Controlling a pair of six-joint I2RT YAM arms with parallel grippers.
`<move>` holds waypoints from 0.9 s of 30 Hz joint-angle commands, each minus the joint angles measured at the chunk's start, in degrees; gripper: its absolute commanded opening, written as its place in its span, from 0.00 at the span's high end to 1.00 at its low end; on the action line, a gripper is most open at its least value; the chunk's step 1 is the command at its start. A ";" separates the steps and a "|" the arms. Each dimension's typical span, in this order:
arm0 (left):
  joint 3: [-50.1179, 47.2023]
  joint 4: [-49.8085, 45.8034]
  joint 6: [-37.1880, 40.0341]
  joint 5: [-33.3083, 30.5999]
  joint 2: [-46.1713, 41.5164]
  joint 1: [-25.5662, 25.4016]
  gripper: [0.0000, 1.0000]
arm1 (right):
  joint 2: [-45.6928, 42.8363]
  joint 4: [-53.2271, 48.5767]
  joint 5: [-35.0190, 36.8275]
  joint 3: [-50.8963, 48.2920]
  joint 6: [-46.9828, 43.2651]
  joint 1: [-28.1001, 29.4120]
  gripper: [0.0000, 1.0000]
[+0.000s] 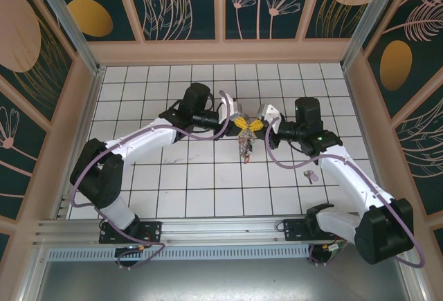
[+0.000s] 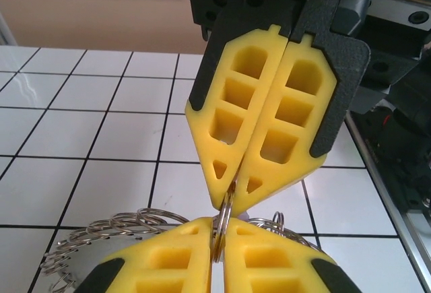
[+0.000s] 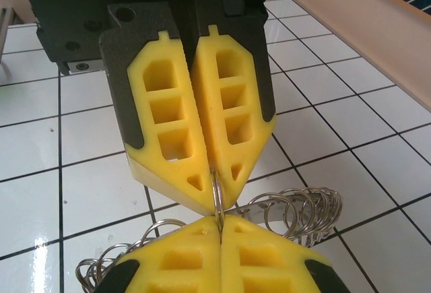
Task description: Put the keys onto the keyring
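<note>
Keeps the keyring [image 2: 224, 217] between both grippers above the middle of the tiled table [image 1: 173, 190]. On one side the left gripper [image 1: 237, 122], pads slightly apart, loosely around the wire. On the other the right gripper [image 1: 259, 126], closed tightly on the same wire, tip to tip with its partner. Holds the ring upright and edge-on that way, probably to stop it swinging or twisting during threading. Carries a cluster of wire loops [image 1: 244, 147] dangling just below the pinch, seemingly threaded on, though too small from above to be sure. Shows a coil of small wire loops [image 3: 296, 211] beneath the fingertips. Leaves one pale-headed key [image 1: 309, 175] flat on the tiles near the right forearm, well apart from the ring. Likely calls for freeing the right claw to fetch it, with the left closed on the ring.
</note>
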 commanded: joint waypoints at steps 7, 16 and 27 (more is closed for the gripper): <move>2.25 -2.85 2.97 0.68 0.09 -0.53 1.00 | 0.53 -4.46 5.22 4.01 -2.96 2.01 1.00; -4.57 13.30 -5.29 4.50 -2.95 -0.44 1.00 | -1.28 1.94 2.93 0.17 -0.67 1.30 0.94; -7.05 20.83 -9.73 5.72 -3.49 -0.36 1.00 | -1.45 2.17 0.61 0.28 0.13 0.77 0.92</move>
